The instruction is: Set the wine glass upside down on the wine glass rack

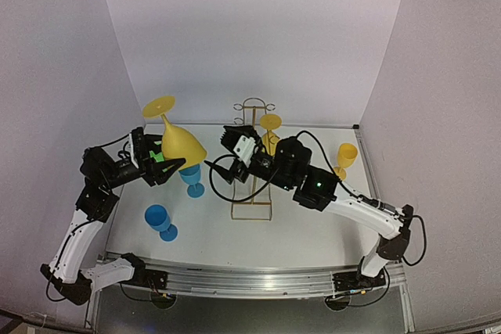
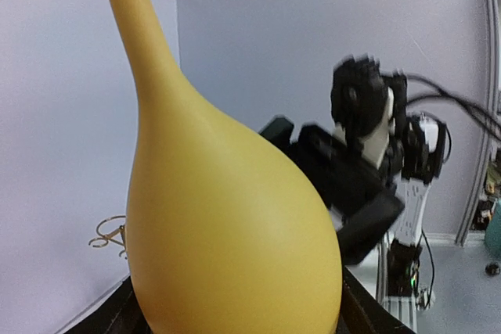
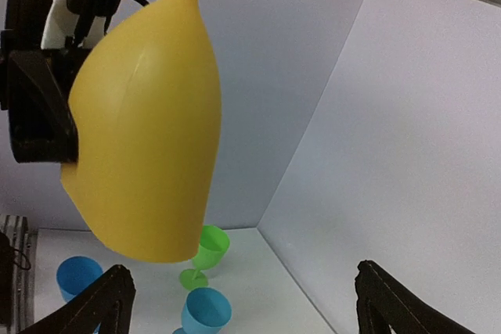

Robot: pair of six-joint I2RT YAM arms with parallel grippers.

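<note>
Showing white table (image 1: 313, 232), pale walls (image 1: 250, 37) on three sides. Clamping yellow wine glass (image 1: 182, 145) by bowl in left gripper (image 1: 168, 163), foot up, tilted, above table, left of wine glass rack (image 1: 252, 107). Holding right gripper (image 1: 219, 171) wide apart beside bowl.

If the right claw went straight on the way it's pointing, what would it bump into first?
Probably the yellow glass held in the left gripper, though depth is hard to judge.

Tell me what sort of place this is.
Probably a robot lab booth: plain white panels wall in the table, and a left arm and right arm stand on a rail.
</note>
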